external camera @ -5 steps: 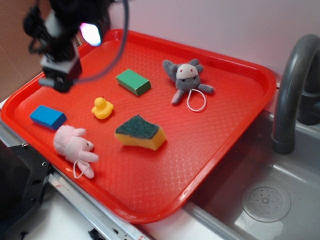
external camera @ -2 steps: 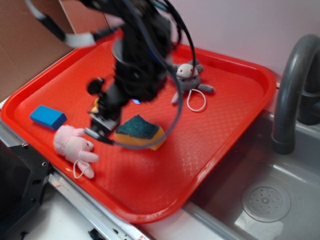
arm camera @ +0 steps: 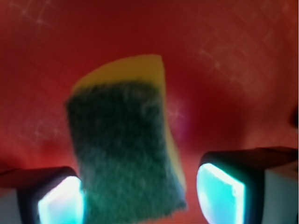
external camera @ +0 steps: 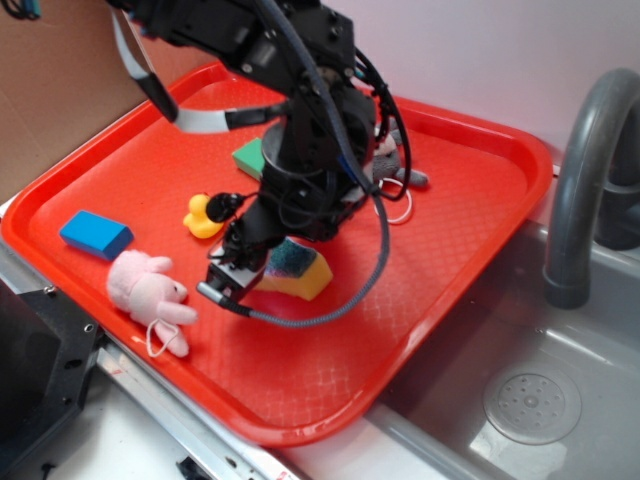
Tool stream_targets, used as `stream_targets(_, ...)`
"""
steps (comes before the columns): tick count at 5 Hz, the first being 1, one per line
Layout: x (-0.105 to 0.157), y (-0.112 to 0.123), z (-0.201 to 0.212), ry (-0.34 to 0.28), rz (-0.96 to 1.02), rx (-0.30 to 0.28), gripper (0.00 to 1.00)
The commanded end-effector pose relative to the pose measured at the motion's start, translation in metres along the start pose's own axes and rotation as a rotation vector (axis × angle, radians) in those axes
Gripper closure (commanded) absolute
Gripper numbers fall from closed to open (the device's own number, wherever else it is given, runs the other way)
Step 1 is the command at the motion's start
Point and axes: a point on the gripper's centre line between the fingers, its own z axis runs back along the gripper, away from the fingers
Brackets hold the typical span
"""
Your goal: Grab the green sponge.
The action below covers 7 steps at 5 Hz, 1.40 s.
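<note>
- Sink (external camera: 540,400) sits to the right with its grey faucet (external camera: 585,170); neither matters for this step.
- Red tray (external camera: 450,260) holds everything. The black WidowX arm (external camera: 300,130) reaches down over its middle and hides part of what lies behind it.
- Green sponge (external camera: 295,265) lies flat near the tray centre, dark scouring face up and yellow foam below. In the wrist view the green sponge (arm camera: 124,149) fills the frame centre, long axis running away from the camera, roughly square to the line between the two fingers.
- Gripper (external camera: 232,282) is down at the sponge's near-left end. In the wrist view the gripper (arm camera: 140,196) is spread wide: left finger (arm camera: 56,203) at the sponge's edge (contact unclear, frame is blurred), right finger (arm camera: 222,193) with a clear gap of tray showing.
- Key relation: the sponge's near end is already between the fingers but biased toward the left one. My read is that closing would catch it across its short width.
- Not gripped yet. Judging by blur, height above the tray can't be told exactly.
- Neighbours: pink plush (external camera: 148,295) just left of the gripper, yellow duck (external camera: 200,215) behind it, blue block (external camera: 95,235) further left, green block (external camera: 248,155) and grey plush (external camera: 400,175) mostly hidden by the arm.
</note>
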Motion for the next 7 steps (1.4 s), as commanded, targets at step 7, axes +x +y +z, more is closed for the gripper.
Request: stream_targets(7, -0.148, -0.029, 0.155, -0.402, 1.431, -0.213, 1.00)
